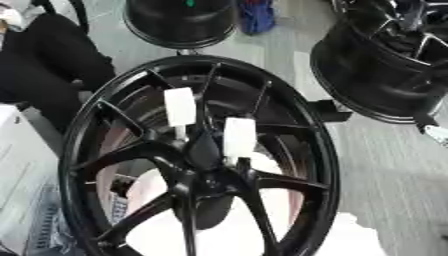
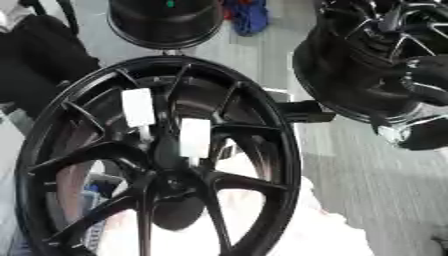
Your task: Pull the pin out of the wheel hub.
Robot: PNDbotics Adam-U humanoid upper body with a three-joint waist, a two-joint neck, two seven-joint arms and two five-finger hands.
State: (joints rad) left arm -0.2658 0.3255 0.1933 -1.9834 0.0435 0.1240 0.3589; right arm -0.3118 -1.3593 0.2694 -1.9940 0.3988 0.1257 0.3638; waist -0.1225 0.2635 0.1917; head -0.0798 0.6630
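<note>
Black wheel hub (image 1: 197,182) holds two white pins (image 1: 180,106); right hand (image 2: 427,75), grip unclear.

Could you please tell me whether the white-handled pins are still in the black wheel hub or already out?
Still in: both white-handled pins stand at the centre of the black spoked wheel hub. Neither robot hand clearly shows.

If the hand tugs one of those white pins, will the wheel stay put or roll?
The wheel lies flat, face up, so it should stay put. It looks large and metal, probably heavy enough to resist. The pins look stiff, likely sliding straight out.
</note>
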